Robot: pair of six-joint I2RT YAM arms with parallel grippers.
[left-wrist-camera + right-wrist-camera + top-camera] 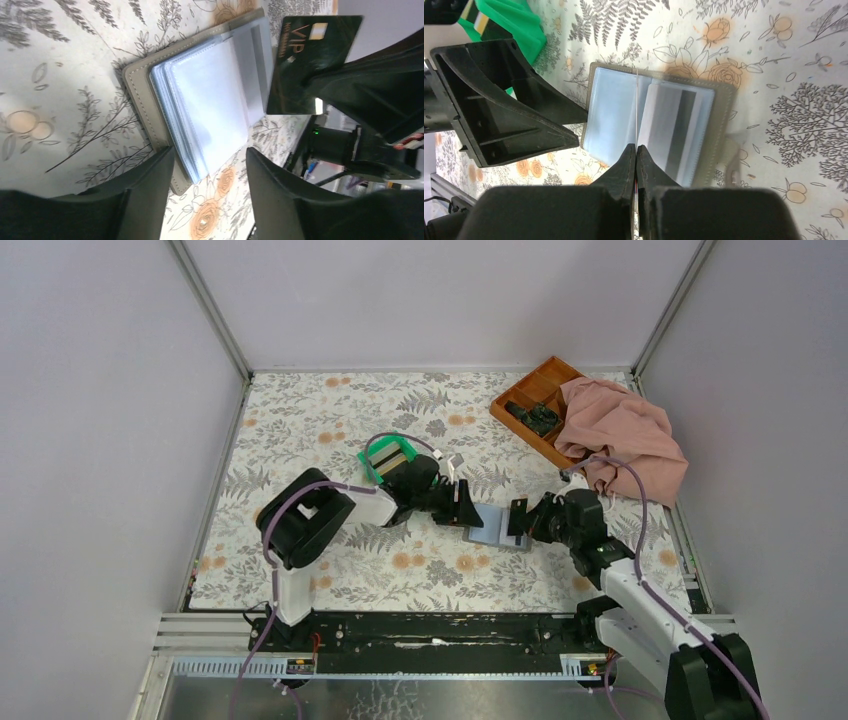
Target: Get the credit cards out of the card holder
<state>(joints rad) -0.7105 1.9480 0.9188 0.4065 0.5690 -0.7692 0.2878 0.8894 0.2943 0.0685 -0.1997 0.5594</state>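
Extraction at close quarters: the right gripper (pixel 636 147), fingers pressed together, pinches a dark green VIP card (pixel 312 60) by one end. The card stands on edge over the open holder (pixel 611 117), which lies flat on the floral worktop (pixel 300 420) between the two arms. Whether the card's end is free of its sleeve cannot be told. Opposite, the left gripper (pixel 209 155) is spread, a finger on either side of the holder's edge. The pull likely goes best kept straight and in line with the slot, with the holder steadied so it does not rise too. Beyond sits the green bin (pixel 368 466), apparently holding cards, then a tray (pixel 545 370) and pink cloth (pixel 625 430).
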